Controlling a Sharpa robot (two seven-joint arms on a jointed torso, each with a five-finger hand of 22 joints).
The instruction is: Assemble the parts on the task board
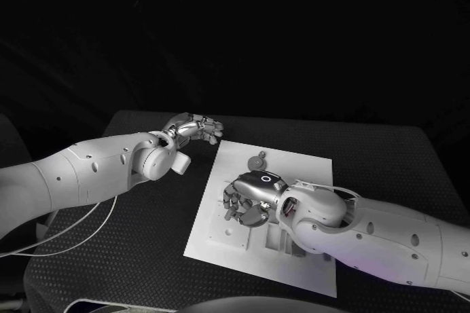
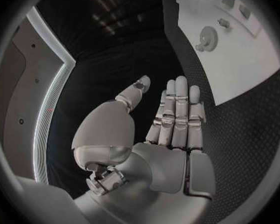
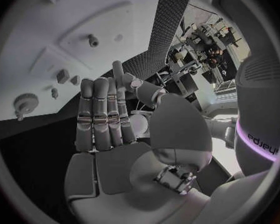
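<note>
Your flat white rectangular task board (image 1: 294,177) sits mid-frame on the black table (image 1: 392,157), a small grey gear-shaped part (image 1: 257,159) near its upper edge. Right hand (image 1: 247,201) hovers over it, fingers curled. Left hand (image 1: 196,127) at the upper-left corner, fingers partly curled, empty.

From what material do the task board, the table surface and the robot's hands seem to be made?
Task board: looks like matte white plastic, smooth, with molded recesses; painted metal is possible.
Table: black, with a fine woven-looking texture in the left wrist view, probably a fabric or rubber mat.
Left hand and right hand: silver with soft highlights, seemingly metal or metallic-coated plastic.
</note>
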